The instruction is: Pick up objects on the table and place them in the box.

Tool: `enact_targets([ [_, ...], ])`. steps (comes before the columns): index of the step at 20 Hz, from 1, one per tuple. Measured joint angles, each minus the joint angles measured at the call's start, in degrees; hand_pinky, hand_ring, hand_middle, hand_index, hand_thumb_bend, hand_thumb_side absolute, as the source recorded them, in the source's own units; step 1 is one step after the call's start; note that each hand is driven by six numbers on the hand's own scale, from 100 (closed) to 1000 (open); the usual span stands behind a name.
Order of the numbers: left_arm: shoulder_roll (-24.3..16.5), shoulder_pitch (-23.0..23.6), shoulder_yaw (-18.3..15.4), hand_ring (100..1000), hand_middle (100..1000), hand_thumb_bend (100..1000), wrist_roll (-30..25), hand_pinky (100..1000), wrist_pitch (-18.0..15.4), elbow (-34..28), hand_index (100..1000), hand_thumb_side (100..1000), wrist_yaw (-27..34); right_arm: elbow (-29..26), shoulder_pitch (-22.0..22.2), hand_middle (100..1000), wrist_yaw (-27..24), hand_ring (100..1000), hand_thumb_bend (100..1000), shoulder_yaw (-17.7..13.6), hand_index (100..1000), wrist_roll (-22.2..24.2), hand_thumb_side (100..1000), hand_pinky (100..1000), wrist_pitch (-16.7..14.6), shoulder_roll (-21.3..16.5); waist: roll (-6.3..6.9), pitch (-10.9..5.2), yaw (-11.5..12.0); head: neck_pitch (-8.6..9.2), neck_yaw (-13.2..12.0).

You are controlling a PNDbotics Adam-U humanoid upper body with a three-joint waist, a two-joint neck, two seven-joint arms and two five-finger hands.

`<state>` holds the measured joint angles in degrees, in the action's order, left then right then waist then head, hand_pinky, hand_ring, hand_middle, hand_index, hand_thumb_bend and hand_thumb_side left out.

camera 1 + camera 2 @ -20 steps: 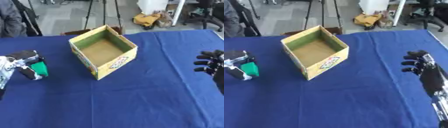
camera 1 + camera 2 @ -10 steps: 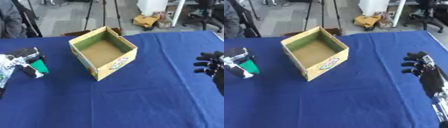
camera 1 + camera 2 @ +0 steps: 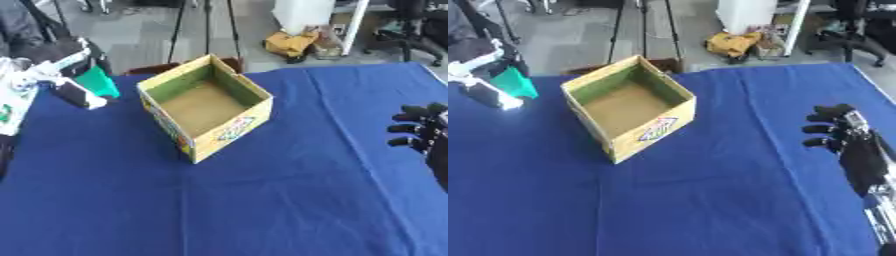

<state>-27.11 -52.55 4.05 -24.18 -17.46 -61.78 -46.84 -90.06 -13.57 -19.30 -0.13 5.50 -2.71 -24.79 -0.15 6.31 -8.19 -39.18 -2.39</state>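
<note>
**Green object up in the left robot hand, box open on the blue table**

Green object [image 3: 94,82] is off the cloth and up at the far left, gripped in the left robot hand [image 3: 52,75], whose pale fingers curl round it. Only a teal-green wedge of it shows past the fingers, and what it is cannot be made out. It hangs just left of the box, level with the box's left corner, and apart from it.

Centre stage, the cardboard box [image 3: 229,128] sits on the table [image 3: 262,200], turned so one corner points toward the camera. Its top is open, green lining on the inner walls, brown floor bare as far as can be seen. A coloured printed label runs along the near right wall, and more print shows on the near left wall.

Over on the right, the right robot hand [image 3: 842,131] is black, held above the cloth near the table's right edge, well clear of the box. Its fingers are extended, open, and nothing is between them. The forearm runs down toward the lower right corner.

A dark blue cloth covers the table, with a faint crease running from the box's near corner toward the camera.
</note>
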Motion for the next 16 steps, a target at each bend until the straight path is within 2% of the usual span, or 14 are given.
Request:
enact_targets([
  [3,3.66,-2.03,0.39,411,368,196,2.23,521,1.17,2.41,547,100,-1.50,0.00,-0.53,695,0.00,697,100,0.42,813,0.41,900,600,0.08,0.32,-0.01,0.42,-1.16,0.28,-0.54],
  [7,7.83,-3.65,0.67,426,382,225,5.62,535,3.07,7.27,569,100,-4.83,0.00,-1.66,695,0.01,697,100,0.89,813,0.91,903,600,0.15,0.40,0.22,2.00,-3.34,1.46,-1.36],
  [10,9.86,-4.01,0.87,461,422,252,8.47,577,4.38,10.20,608,106,-7.66,0.00,-2.20,694,0.04,697,100,1.01,813,1.10,903,600,0.24,0.78,0.62,2.89,-4.61,2.22,-1.80],
  [13,11.17,-3.99,1.22,463,423,267,11.12,576,5.22,12.52,616,128,-10.48,-0.01,-2.60,694,0.07,697,100,1.22,813,1.24,904,600,0.30,0.89,0.75,3.49,-5.27,2.81,-2.11],
  [14,11.50,-3.94,1.32,467,432,315,11.86,582,5.34,13.19,630,185,-11.44,-0.01,-2.60,694,0.08,697,100,1.22,813,1.29,904,600,0.30,0.90,0.76,3.55,-5.35,3.01,-2.17],
  [15,11.71,-3.88,1.36,487,458,389,12.55,600,5.40,13.74,658,285,-12.45,-0.01,-2.62,694,0.09,697,100,1.22,813,1.34,905,600,0.31,0.94,0.79,3.58,-5.45,3.04,-2.24],
  [16,11.96,-3.84,1.36,522,494,476,13.22,623,5.36,14.16,687,432,-13.44,-0.01,-2.62,694,0.10,697,100,1.22,813,1.36,905,600,0.32,0.99,0.85,3.58,-5.51,3.05,-2.25],
])
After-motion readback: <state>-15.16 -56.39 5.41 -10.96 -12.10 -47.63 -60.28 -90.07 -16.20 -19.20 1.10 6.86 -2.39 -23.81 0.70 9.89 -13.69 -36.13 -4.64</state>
